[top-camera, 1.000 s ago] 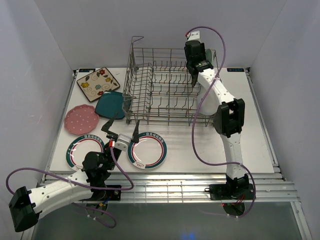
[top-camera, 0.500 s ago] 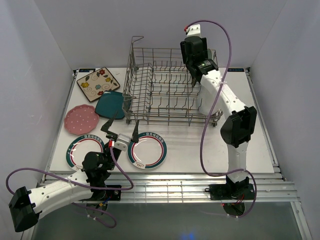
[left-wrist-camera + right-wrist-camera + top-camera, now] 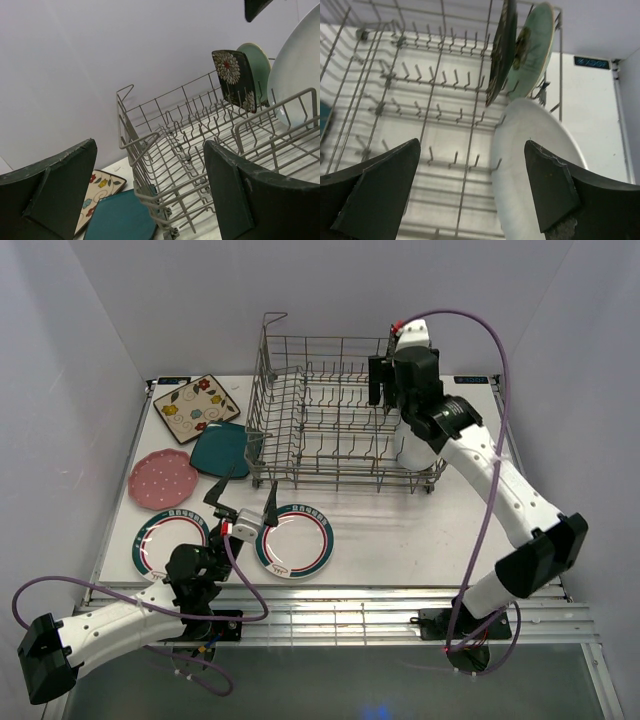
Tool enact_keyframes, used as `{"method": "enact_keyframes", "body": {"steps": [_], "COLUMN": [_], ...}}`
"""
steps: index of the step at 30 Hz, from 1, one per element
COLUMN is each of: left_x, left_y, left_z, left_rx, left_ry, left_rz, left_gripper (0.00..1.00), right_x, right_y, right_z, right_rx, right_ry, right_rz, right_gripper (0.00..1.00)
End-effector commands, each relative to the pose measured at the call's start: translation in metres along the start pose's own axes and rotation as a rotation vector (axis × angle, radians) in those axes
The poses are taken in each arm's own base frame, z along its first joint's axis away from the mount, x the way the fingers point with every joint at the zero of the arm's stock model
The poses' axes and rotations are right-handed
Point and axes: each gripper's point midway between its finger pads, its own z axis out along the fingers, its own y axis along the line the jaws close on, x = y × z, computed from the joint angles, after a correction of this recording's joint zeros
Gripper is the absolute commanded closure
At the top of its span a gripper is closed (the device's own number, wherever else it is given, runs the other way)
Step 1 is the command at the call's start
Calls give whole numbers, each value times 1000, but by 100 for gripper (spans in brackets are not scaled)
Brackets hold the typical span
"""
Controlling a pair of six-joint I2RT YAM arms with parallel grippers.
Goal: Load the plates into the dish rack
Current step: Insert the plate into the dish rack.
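Wire-held in rack (image 3: 262, 410): black plate (image 3: 502, 45), mint plate (image 3: 532, 47), white plate (image 3: 535, 165). Spread, pinching nothing: left gripper (image 3: 150, 150), right gripper (image 3: 472, 145).

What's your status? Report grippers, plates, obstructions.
Left gripper, right gripper open, empty. Black floral plate, mint plate, white plate in dish rack; five plates on table. No obstruction seen.

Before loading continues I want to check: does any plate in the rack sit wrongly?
The white plate leans far over at the right end of the rack; the black plate and mint plate behind it stand nearly upright. Nothing looks broken.
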Motion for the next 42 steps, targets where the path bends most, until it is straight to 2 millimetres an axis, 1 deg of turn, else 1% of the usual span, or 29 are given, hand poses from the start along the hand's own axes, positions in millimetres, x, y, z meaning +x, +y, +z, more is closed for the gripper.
{"method": "enact_keyframes", "body": {"steps": [1,2,3,4,5,6,8,9,11,12,14,15,18,19,21,23,25,26,28,29,32,33,34,35,36,37,40,41,42], "left_x": [5,5,4,6,6,6,8,8,5,4,3,4,5,6,8,8,9,10,9,9,9,9,9,9,9,9,9,9,10], "left_y": [-3,-3,-3,-3,-4,-2,-2,-3,-1,-1,-1,-1,-3,-3,-4,-5,-5,-5,-4,-5,-4,-4,-4,-3,-3,-3,-3,-3,-3], "left_z": [-3,-3,-3,-4,-4,-5,-6,-6,-8,-8,-9,-9,-9,-9,-8,-7,-7,-7,-7,-7,-7,-7,-7,-7,-7,-7,-7,-7,-7], "left_rx": [18,16,16,20,22,16,18,23,23,24,27,30,37,37,39,39,38,38,37,38,36,35,34,33,33,32,31,33,33], "left_ry": [3,3,3,5,7,8,8,6,-5,-9,-17,-17,-13,-10,1,6,9,11,8,7,9,10,9,10,10,11,13,12,12], "left_rz": [28,25,23,25,31,33,48,51,50,48,46,50,56,62,67,70,69,72,74,78,79,79,79,79,79,79,80,80,82], "left_gripper": [2,2,2,2,2,2,2,2,2,2,2,2,2,2,2,2,2,2,2,2,2,2,2,2,2,2,2,2,2], "right_x": [1,19,14,19,35,33,44,57,69,84,97,112,126,143,150,167,175,192,199,215,226,242,237,241,255,253,276,276,285], "right_y": [14,16,16,21,24,24,33,36,42,47,55,60,70,76,83,90,99,102,112,114,122,122,127,129,130,134,139,143,146], "right_z": [-40,-43,-61,-69,-73,-87,-99,-107,-114,-119,-124,-129,-141,-143,-153,-157,-166,-166,-169,-168,-168,-167,-167,-168,-168,-168,-166,-164,-162], "right_rx": [-133,-151,-190,-219,-233,-259,-302,-315,-336,-360,-392,-409,-468,-482,-523,-544,-586,-588,-616,-608,-627,-618,-645,-652,-642,-653,-645,-651,-643], "right_ry": [-38,-7,-32,-31,-3,-21,-9,13,31,56,75,100,111,143,140,162,170,203,206,241,241,276,249,255,284,271,312,307,331], "right_rz": [110,108,134,139,148,169,176,184,193,199,203,205,218,224,242,269,292,308,341,365,428,454,492,509,532,556,588,604,601], "right_gripper": [10,10,10,10,10,10,10,10,10,10,10,10,8,7,7,6,4,4,4,4,4,4,4,4,4,4,4,4,2]}}
